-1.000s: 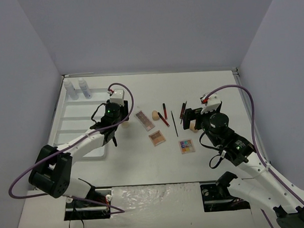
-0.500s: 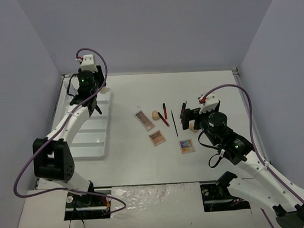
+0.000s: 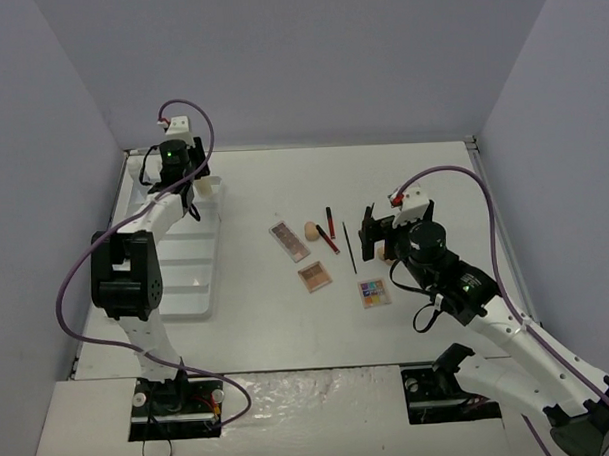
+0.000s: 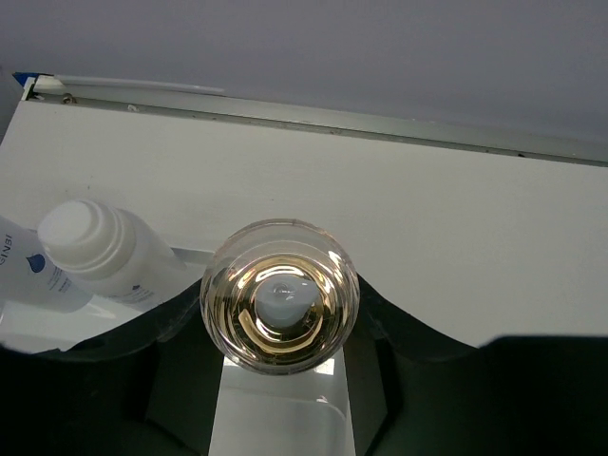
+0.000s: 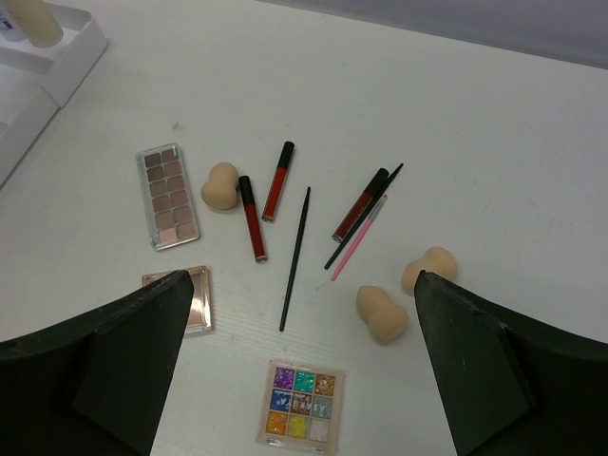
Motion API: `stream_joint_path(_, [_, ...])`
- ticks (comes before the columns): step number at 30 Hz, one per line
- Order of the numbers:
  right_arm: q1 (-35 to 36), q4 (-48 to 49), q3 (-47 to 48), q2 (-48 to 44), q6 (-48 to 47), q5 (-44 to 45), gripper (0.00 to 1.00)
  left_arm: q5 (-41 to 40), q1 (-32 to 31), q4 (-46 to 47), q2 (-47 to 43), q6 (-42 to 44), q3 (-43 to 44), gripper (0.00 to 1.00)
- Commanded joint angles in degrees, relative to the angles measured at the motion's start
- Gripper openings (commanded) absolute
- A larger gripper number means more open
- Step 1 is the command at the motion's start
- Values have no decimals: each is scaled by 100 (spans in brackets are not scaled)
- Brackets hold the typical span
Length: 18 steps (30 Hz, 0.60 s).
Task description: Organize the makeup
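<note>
My left gripper (image 4: 280,318) is shut on the amber bottle (image 4: 280,294), which I see end-on between the dark fingers (image 4: 180,337). It hangs over the back end of the white slotted tray (image 3: 176,277), where the amber bottle (image 3: 207,186) shows beside the left gripper (image 3: 195,184). A clear white-capped bottle (image 4: 104,252) lies just left of it. My right gripper (image 5: 302,304) is open above the loose makeup: a long palette (image 5: 169,195), red tubes (image 5: 251,218), a black brush (image 5: 295,258), peach sponges (image 5: 382,313) and a glitter palette (image 5: 300,404).
A rose palette (image 5: 198,302) lies half behind my right gripper's left finger. A pink brush (image 5: 358,237) lies alongside another thin black brush. The tray's corner (image 5: 62,62) shows at the upper left of the right wrist view. Grey walls stand close behind and beside the table.
My left arm has swung from the tray's right side to its back right end, carrying the amber bottle. The right gripper has shifted slightly left, still open.
</note>
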Motion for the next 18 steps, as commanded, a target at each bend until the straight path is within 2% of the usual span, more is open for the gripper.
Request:
stream_joint_path(1, [-60, 282, 283, 113, -40, -43, 100, 100, 84, 896, -107, 4, 639, 0])
stream_joint_path(15, [-75, 282, 257, 285, -32, -70, 100, 88, 154, 995, 509, 68, 917, 0])
stream_joint_path(18, [-78, 282, 245, 273, -17, -61, 100, 96, 163, 1078, 499, 49, 809, 4])
